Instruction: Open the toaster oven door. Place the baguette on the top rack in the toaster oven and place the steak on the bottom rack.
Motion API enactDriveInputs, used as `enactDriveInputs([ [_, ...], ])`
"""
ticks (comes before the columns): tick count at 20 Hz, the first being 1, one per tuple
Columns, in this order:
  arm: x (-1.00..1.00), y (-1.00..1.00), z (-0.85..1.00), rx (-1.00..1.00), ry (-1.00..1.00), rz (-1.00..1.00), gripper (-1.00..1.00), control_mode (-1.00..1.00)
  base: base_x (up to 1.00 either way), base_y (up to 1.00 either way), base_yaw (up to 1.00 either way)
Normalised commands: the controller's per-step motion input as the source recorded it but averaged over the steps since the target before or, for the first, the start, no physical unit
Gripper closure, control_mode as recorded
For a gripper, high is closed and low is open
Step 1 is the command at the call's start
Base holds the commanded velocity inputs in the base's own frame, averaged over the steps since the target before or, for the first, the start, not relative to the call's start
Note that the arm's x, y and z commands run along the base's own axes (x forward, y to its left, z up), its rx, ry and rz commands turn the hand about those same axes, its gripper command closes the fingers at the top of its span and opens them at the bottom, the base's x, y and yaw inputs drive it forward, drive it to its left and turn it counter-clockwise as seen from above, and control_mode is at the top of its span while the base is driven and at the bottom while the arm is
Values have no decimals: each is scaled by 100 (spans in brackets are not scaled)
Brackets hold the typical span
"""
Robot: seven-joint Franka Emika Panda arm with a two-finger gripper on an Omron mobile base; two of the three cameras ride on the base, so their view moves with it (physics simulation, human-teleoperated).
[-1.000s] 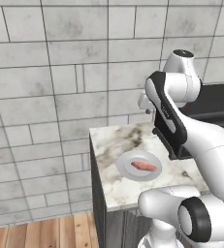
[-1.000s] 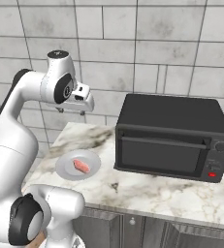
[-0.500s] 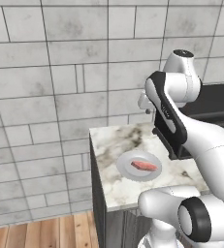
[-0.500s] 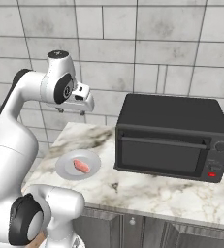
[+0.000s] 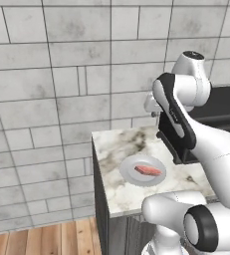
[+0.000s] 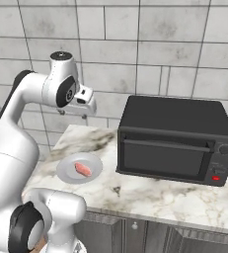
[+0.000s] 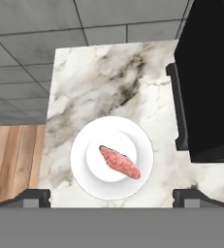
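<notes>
Claw (image 7: 111, 196) spread wide, pointing down above the steak (image 7: 120, 162).

The surface (image 6: 150, 195) looks like polished marble, white with grey-brown veins and a soft sheen. The toaster oven (image 6: 177, 138) has a matt black casing that reads as painted metal or plastic, and its door (image 6: 165, 159) carries a darker, smoother window like tinted glass. The plate (image 7: 82, 167) is plain white and smooth, like glazed ceramic. The steak (image 7: 120, 162) on it is pink-red with a slightly grainy, moist-looking face. The wall (image 5: 52, 74) is grey stone tile, mottled and matt. The floor (image 5: 37, 241) shows warm wooden planks with visible grain.
</notes>
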Motion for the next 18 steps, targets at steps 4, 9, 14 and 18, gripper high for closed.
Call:
enactDriveInputs([
  [4, -29, -26, -2, 16, -12, -15, -100, -100, 0, 0, 0],
  [9, -21, -32, -3, 6, -1, -30, -100, -100, 0, 0, 0],
  [14, -17, -41, -7, 2, 1, -46, -100, -100, 0, 0, 0],
  [18, -11, -48, -5, 2, 7, -50, -100, -100, 0, 0, 0],
])
